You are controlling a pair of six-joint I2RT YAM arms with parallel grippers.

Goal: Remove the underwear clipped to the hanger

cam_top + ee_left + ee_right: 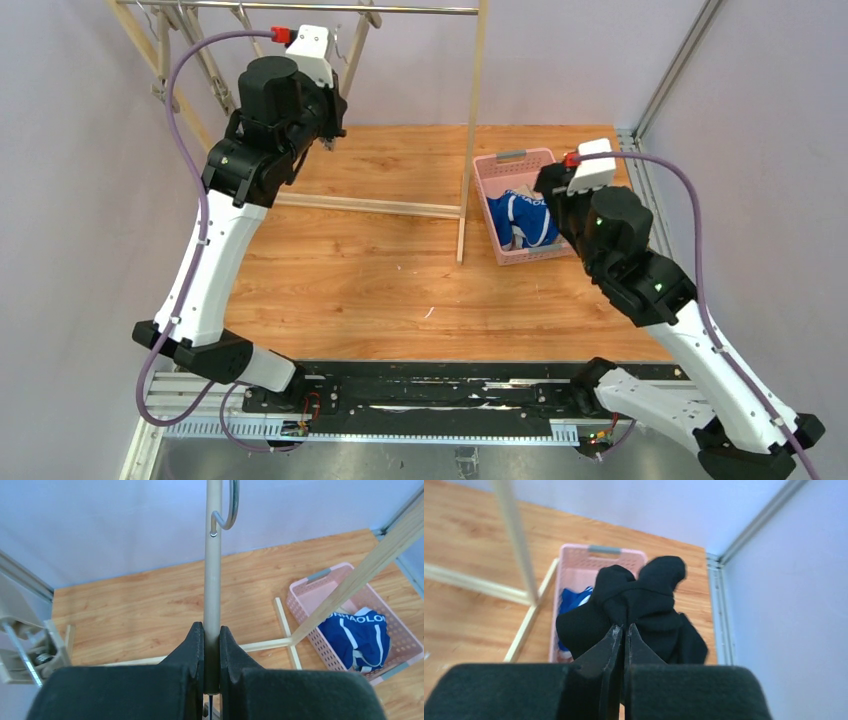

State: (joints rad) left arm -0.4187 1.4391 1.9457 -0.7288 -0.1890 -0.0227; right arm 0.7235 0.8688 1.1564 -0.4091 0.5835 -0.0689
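Right fingers (605,649) pinch black underwear (649,600), bunched shapeless; left fingers (193,645) clamp hanger (213,580).

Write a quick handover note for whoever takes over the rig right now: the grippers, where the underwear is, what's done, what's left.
Left gripper: shut on the hanger with the hook on top.
Right gripper: shut on the black underwear, held above the pink basket.
Blue underwear: lying in the basket.
Done: the blue and black pairs are unclipped.
Left: drop the black pair into the basket. These views do not show whether anything else is clipped.
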